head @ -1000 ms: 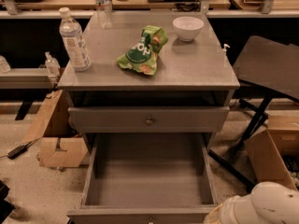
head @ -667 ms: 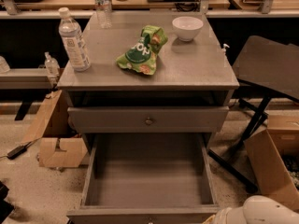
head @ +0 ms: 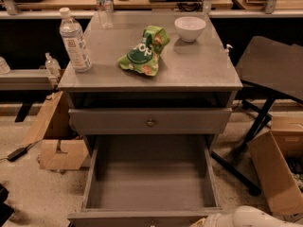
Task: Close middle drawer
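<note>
**Middle drawer found open and bare**

The middle drawer (head: 149, 174) stood pulled well out of the grey cabinet (head: 227, 82), below the upper drawer front (head: 109, 122), which sat nearly flush. Its deep box held nothing, and its front panel lay at the near edge.

On the cabinet top:
- A white bowl (head: 190, 28) sat at the rear right, with nothing seen in it.
- A green snack bag (head: 144, 51) lay at the centre.
- A capped water bottle (head: 75, 40) stood upright at the left edge.
- A second bottle (head: 104, 6) stood at the rear.

An open cardboard box (head: 272, 174) sat right of the cabinet, its contents too dark to identify. Another cardboard box (head: 59, 152) sat left of it.

The gripper (head: 236, 216) showed only as white casing beside the drawer front's right end. I could not tell how its jaws stood.
</note>
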Controlling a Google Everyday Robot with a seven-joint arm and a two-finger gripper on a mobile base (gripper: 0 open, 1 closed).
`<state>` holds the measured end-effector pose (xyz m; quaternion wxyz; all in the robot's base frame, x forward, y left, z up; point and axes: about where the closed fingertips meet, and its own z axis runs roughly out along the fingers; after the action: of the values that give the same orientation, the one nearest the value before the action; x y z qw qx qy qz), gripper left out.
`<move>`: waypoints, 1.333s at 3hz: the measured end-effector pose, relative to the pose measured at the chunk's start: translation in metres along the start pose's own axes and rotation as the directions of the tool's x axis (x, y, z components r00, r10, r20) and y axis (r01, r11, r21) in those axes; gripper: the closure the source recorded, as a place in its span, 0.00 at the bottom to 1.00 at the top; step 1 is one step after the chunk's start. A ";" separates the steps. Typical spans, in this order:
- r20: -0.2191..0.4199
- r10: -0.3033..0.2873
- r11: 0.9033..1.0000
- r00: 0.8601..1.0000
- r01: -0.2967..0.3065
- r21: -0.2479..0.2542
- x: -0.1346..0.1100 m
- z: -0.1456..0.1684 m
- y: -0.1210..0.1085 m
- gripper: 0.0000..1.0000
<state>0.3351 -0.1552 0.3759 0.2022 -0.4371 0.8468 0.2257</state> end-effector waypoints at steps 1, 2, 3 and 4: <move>0.033 -0.010 1.000 0.999 0.009 0.009 -0.007 0.018 -0.012 1.00; 0.033 -0.010 1.000 0.999 0.009 0.009 -0.007 0.018 -0.012 1.00; 0.041 -0.027 0.999 0.999 0.027 0.023 -0.019 0.022 -0.023 1.00; 0.041 -0.028 0.999 0.999 0.027 0.023 -0.018 0.021 -0.022 1.00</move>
<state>0.3658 -0.1430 0.3638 0.2276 -0.4415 0.8389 0.2224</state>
